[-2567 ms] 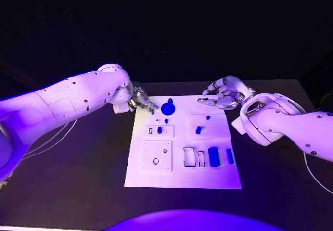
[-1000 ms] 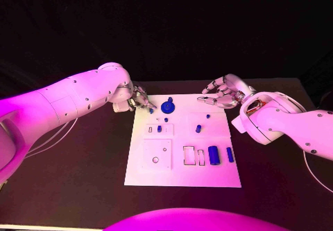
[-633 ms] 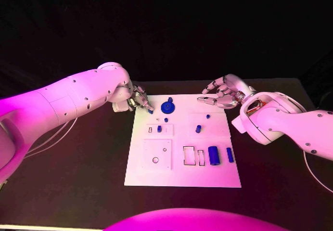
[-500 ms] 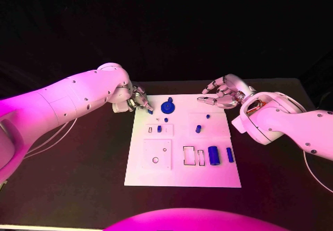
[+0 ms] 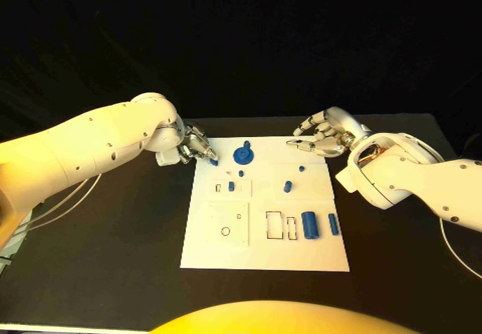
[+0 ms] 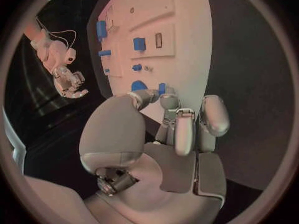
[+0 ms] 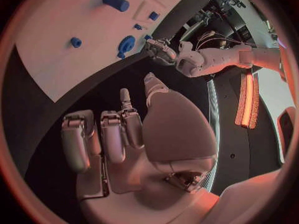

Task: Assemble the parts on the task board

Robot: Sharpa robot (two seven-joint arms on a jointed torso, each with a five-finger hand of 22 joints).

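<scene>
The white task board (image 5: 263, 247) lies in the middle of the table. My left hand (image 5: 193, 148) hovers at its far left corner and pinches a small blue piece (image 5: 213, 162) between thumb and finger; the left wrist view shows that piece (image 6: 162, 88) at the fingertips over the board (image 6: 187, 35). Just beside it a large round blue part (image 5: 243, 154) stands on the board. My right hand (image 5: 323, 138) hangs over the far right corner, fingers loosely bent and holding nothing, as the right wrist view of that hand (image 7: 118, 134) confirms.
Small blue pegs (image 5: 231, 186) (image 5: 288, 186) (image 5: 301, 168) stand in the board's middle blocks. Two blue cylinders (image 5: 309, 225) (image 5: 332, 223) lie near the right edge beside open slots (image 5: 273, 225). A square plate with a hole (image 5: 226, 224) sits at the near left. Black table (image 5: 111, 243) surrounds the board.
My left hand has shifted slightly left and towards me, still pinching the small blue piece. The right hand and the parts on the board have not moved.
</scene>
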